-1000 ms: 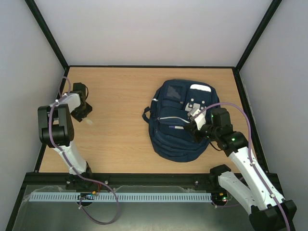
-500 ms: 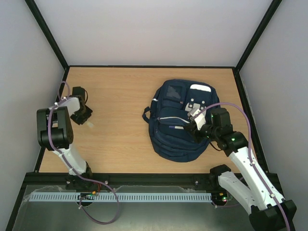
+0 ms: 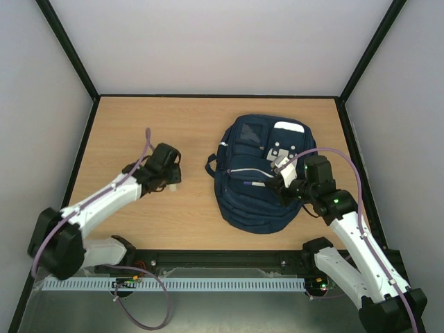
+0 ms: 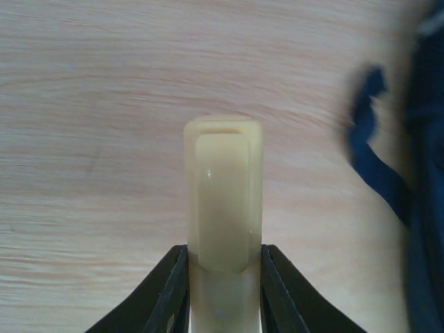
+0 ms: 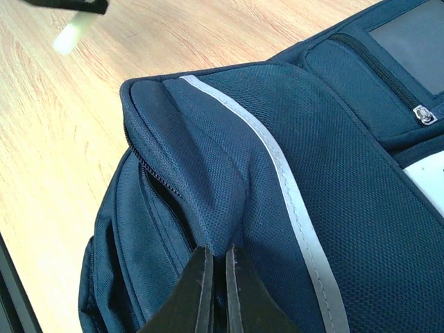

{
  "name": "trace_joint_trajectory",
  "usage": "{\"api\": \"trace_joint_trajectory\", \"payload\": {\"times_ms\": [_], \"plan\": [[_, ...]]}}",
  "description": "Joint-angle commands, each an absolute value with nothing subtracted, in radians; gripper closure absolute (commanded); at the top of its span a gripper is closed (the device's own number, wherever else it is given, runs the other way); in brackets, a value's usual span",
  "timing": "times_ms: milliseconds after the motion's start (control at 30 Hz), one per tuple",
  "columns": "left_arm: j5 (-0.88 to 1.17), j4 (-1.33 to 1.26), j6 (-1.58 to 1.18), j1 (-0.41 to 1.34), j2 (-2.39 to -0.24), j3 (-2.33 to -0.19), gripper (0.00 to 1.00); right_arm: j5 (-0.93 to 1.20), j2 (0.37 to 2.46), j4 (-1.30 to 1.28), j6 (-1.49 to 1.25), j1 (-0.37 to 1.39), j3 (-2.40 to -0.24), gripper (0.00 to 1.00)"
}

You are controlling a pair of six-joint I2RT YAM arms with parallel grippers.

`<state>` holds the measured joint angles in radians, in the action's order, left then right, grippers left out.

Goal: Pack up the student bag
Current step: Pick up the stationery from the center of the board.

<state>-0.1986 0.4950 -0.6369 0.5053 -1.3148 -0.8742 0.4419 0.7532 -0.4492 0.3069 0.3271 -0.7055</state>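
The navy-blue student bag (image 3: 260, 173) lies flat at the right of the table, with white stripes and a grey buckle patch. My right gripper (image 3: 277, 182) is shut on a pinched fold of the bag's fabric (image 5: 229, 229) beside an open zipper slit (image 5: 156, 191). My left gripper (image 3: 168, 182) is shut on a pale cream, rounded bar-shaped object (image 4: 222, 201) and holds it over the wood just left of the bag. A blue strap (image 4: 374, 159) of the bag shows at the right of the left wrist view. The cream object also shows blurred in the right wrist view (image 5: 71, 33).
The wooden table (image 3: 139, 125) is fenced by black frame rails and grey walls. A ribbed cable tray (image 3: 173, 284) runs along the near edge between the arm bases.
My left arm has swung from the far left of the table rightward toward the bag, carrying the cream object. My right gripper has stayed pinching the bag.
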Motion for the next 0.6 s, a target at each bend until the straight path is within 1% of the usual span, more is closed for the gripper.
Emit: {"api": "trace_joint_trajectory", "payload": {"times_ms": [0, 100, 233, 400, 467, 567], "plan": [[-0.189, 0.337, -0.466, 0.619, -1.123, -0.748, 0.97, 0.484, 0.738, -0.423, 0.302, 0.322, -0.7, 0.99], [-0.223, 0.286, -0.337, 0.75, -1.037, -0.727, 0.98, 0.448, 0.738, -0.408, 0.299, 0.323, -0.705, 0.99], [-0.293, 0.305, -0.22, 0.921, -1.052, -0.776, 0.98, 0.441, 0.779, -0.429, 0.296, 0.323, -0.764, 0.99], [-0.393, 0.317, -0.029, 1.151, -1.181, -0.877, 0.98, 0.442, 0.846, -0.496, 0.312, 0.322, -0.873, 0.99], [-0.494, 0.337, 0.045, 1.245, -1.256, -0.947, 0.98, 0.447, 0.867, -0.527, 0.317, 0.322, -0.914, 0.99], [-0.591, 0.361, 0.167, 1.354, -1.378, -1.04, 0.98, 0.455, 0.893, -0.562, 0.322, 0.322, -0.962, 0.99]]}}
